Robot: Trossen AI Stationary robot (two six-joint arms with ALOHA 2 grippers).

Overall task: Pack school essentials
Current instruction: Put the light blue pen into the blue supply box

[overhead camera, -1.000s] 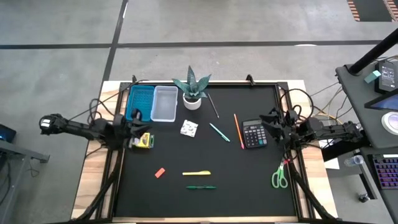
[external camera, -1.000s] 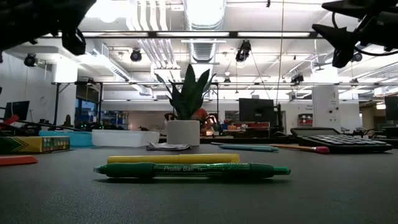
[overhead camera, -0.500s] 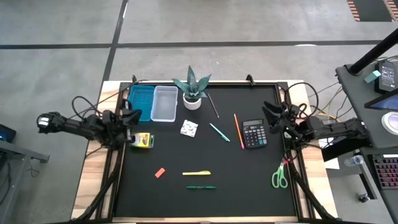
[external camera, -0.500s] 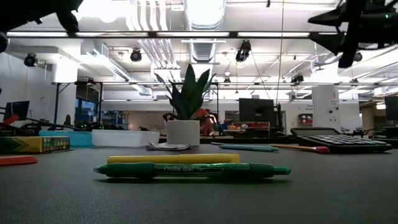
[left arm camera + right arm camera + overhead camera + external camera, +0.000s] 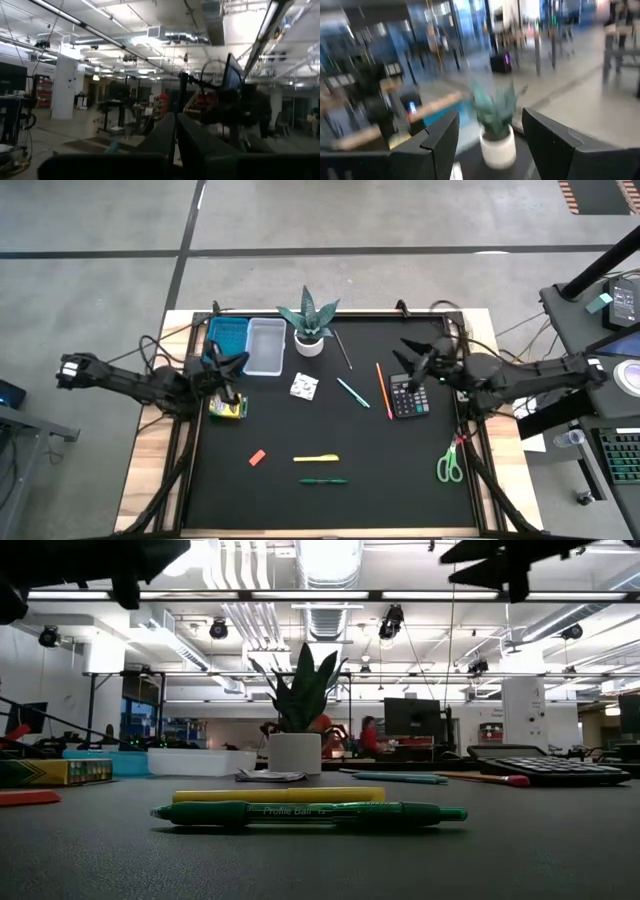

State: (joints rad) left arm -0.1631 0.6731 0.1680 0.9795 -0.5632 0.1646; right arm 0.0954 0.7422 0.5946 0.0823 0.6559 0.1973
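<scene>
The stationery lies loose on the black mat: yellow crayon box, white patterned packet, teal pen, orange pencil, red eraser, yellow pen, green pen and green-handled scissors. My left gripper hangs shut in the air near the teal tray, above the crayon box. My right gripper is open and raised over the calculator. Its wrist view looks between the fingers at the potted plant.
A clear tray sits beside the teal one at the far left of the mat. The spiky plant in its white pot stands at the far middle, with a thin black pen next to it. Bare mat lies along the near edge.
Both arms have risen. My right gripper has swung from the table's right edge toward the left and now hangs over the calculator. My left gripper has moved a little toward the table's middle, near the teal tray. Nothing on the mat has moved.
</scene>
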